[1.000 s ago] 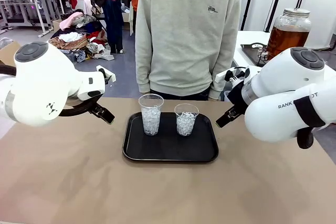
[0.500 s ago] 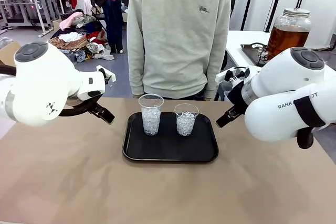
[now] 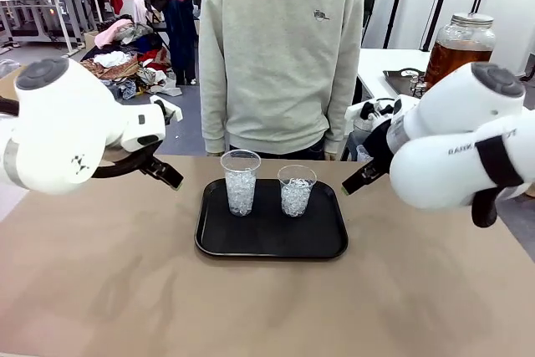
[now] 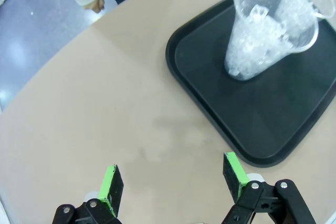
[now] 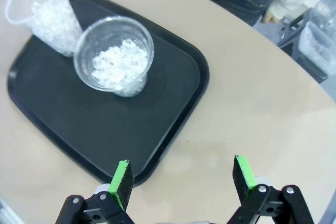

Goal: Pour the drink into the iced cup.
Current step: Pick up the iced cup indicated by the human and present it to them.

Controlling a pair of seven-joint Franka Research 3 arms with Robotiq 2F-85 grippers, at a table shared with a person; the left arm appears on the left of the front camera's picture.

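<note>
Behind the right arm [image 3: 456, 160] stands the drink [image 3: 454, 60] — base hidden.

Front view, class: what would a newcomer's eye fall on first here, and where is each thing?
Two clear cups of ice, a taller cup and a shorter cup, stand on a black tray mid-table, with a person in a pale sweatshirt close behind. A big jar of amber drink sits on a white table far right.
</note>
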